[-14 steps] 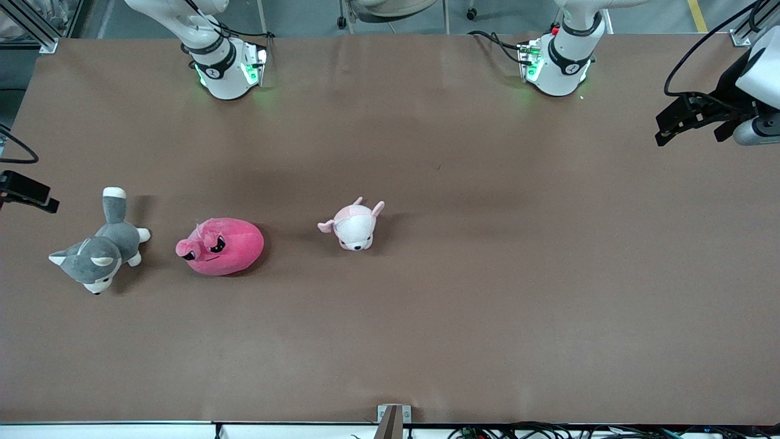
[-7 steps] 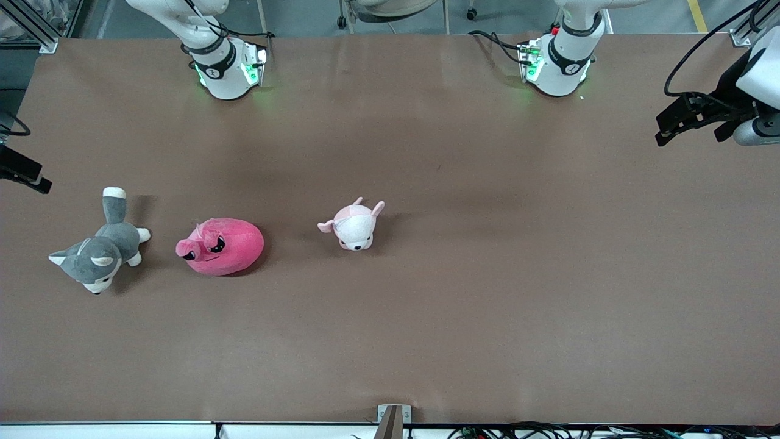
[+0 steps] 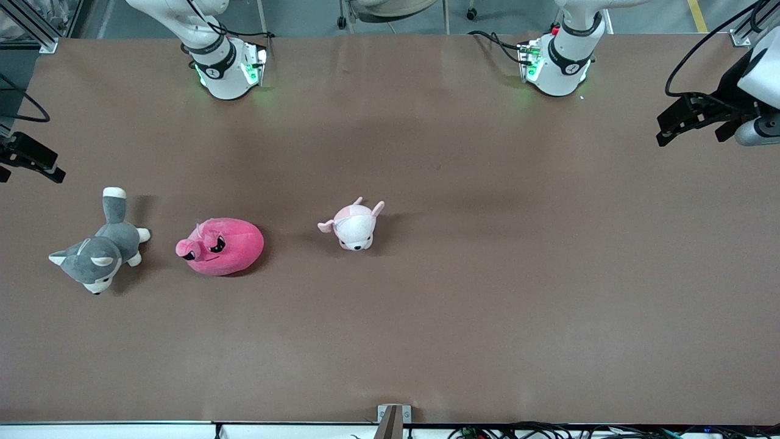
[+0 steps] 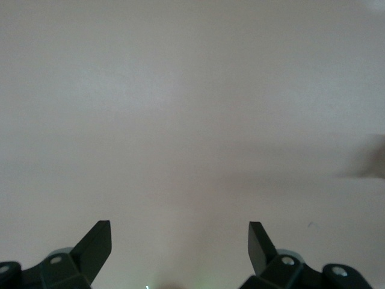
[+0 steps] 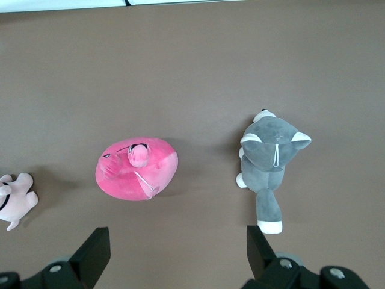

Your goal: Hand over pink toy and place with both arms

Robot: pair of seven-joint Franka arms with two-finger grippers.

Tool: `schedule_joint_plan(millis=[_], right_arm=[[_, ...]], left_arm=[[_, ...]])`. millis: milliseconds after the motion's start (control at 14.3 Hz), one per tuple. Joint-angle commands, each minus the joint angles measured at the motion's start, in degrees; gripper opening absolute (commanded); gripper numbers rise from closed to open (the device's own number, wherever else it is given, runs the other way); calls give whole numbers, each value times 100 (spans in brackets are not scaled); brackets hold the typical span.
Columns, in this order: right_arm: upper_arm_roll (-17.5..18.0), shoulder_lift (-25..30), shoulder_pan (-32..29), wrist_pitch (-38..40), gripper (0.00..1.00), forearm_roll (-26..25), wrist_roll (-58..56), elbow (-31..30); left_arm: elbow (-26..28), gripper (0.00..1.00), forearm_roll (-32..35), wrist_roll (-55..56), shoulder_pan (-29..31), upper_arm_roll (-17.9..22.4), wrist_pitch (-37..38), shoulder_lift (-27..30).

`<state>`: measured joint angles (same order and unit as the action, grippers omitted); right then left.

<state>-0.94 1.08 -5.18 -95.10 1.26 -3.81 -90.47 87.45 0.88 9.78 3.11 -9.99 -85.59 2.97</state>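
Currently pink toy [image 3: 220, 246] lies on counter [image 3: 487, 274], between grey plush [image 3: 100, 247] and pale plush [image 3: 353, 225]. Right tool [image 5: 177, 253] spread, hovering near grey plush. Left tool [image 4: 180, 244] spread, waits over bare counter, well apart from pink toy.

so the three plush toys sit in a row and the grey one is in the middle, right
Not quite. The front view shows the bright pink toy in the middle; the grey toy lies at the right arm's end of the row, the pale pink toy at the other end.

Hot-pink toy [image 3: 220, 246], brown table [image 3: 487, 274]
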Motion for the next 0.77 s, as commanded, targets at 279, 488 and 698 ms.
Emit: schedule_joint_plan(millis=[279,488,698], right_arm=[[85,200,-62,-114,100,-179,56,-287],[85,200,-53,-97,100,-258,48,-287],[94,191,-53,-79,100,-284,47,-278]], left_arm=[[1,100,0,-99,31,15,-72,11],[-52,100,0,-91,31,24,-63,-51],[-96,100,0,-99,40,32,-63,-59]])
